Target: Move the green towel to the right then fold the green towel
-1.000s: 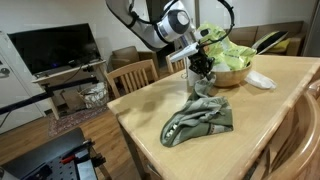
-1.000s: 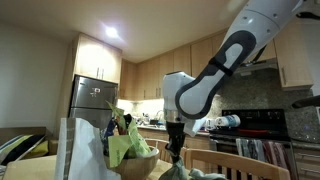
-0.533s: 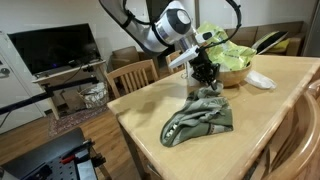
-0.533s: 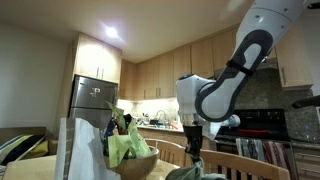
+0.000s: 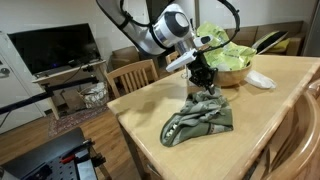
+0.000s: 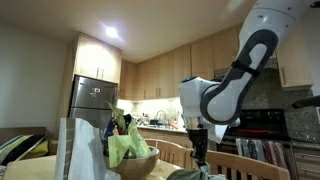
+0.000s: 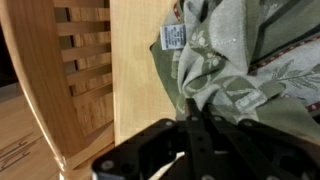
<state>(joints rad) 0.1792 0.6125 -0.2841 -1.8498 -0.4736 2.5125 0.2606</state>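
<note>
Near the frame's middle, see the gripper [image 5: 203, 82] pinched shut on the edge of the green towel [image 5: 200, 120]. Hold tight, lift a little, slide slowly, missing the bowl [image 5: 230, 75].

Green towel [image 5: 200, 120], leaf-patterned, sits crumpled mid-table [image 5: 275, 100], its 12 o'clock end pulled up into a peak.

A wooden table [image 5: 145, 115] fills the lower right in an exterior view. Toward 1 o'clock on it, a bowl [image 5: 232, 77] holds green bags, with a crumpled white item [image 5: 260, 80] just beside it at 3 o'clock. 2 wooden chairs stand at the table's 10 o'clock edge. A dark television [image 5: 55, 48] sits at 9 o'clock.
</note>
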